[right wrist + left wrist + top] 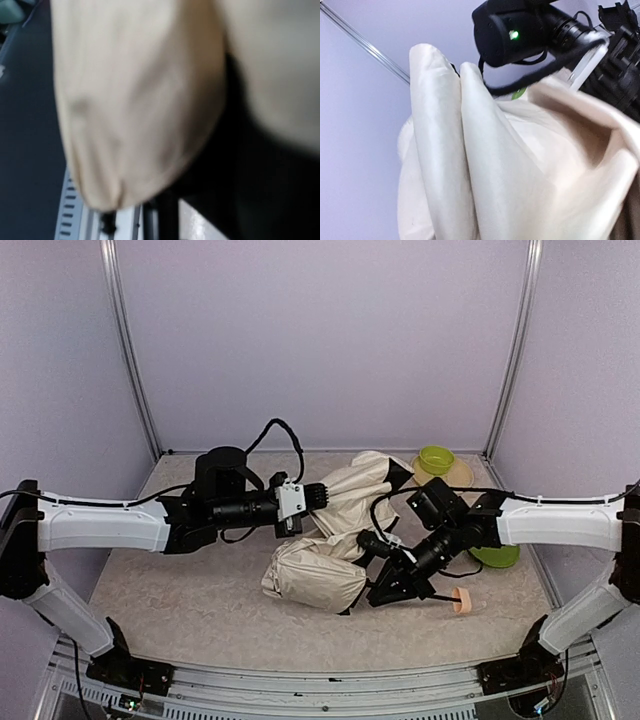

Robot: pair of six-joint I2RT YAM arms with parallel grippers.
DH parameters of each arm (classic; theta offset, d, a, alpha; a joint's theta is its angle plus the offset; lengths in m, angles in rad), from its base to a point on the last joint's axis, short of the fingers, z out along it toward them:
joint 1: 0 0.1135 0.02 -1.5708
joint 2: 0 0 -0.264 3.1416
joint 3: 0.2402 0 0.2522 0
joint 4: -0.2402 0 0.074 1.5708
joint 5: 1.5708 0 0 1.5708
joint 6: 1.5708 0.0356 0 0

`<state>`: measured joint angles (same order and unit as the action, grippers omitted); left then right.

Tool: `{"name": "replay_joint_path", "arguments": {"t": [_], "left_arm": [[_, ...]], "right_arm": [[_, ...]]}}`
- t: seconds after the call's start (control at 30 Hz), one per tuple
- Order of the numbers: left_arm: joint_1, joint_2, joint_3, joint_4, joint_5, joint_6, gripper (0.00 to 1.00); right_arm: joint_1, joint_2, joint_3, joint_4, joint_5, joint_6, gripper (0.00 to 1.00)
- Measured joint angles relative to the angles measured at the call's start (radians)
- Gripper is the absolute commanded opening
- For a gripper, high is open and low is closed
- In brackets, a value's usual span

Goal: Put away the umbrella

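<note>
The folding umbrella with cream fabric and black lining (320,575) is held up crumpled above the middle of the speckled beige bench (180,600), between the two arms. The left hand (322,497) grips the upper fold of the fabric. The right hand (385,590) sits at the lower right edge of the bundle, over the thin black shaft (443,594). The shaft runs out to the right to the small beige handle (462,601), which is held above the bench.

Behind the umbrella, near the far right corner, a small green bowl (436,457) stands on a pale yellow plate (458,476). A second green dish (500,557) lies under the right forearm, partly hidden by it.

In the left wrist view, cream folds (470,175) fill the picture and hide the fingers, but that hand is shut. The right wrist view is a blurred close-up of fabric (135,100), and the overhead view does not settle the right hand's grip either.
</note>
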<state>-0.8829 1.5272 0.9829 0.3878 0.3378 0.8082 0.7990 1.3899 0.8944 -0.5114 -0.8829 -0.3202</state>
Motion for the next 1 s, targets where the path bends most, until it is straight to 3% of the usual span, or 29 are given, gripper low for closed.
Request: {"name": "replay_joint_path", "arguments": {"t": [0.33,0.53,0.87,1.0], "left_arm": [[-0.014,-0.077,-0.245,0.005,-0.093,-0.1,0.0],[-0.019,-0.071,-0.389,0.1,-0.135,-0.221,0.0],[0.003,0.251,-0.217,0.236,-0.231,-0.223,0.0],[0.026,0.35,-0.14,0.255,-0.219,-0.208,0.1]], "right_arm": [[-0.015,0.356,-0.002,0.109,-0.064,0.114,0.0],[-0.02,0.415,0.014,0.132,-0.044,0.168,0.0],[-0.034,0.54,0.105,0.072,-0.037,0.118,0.0],[-0.039,0.555,0.124,0.035,-0.01,0.098,0.0]]}}
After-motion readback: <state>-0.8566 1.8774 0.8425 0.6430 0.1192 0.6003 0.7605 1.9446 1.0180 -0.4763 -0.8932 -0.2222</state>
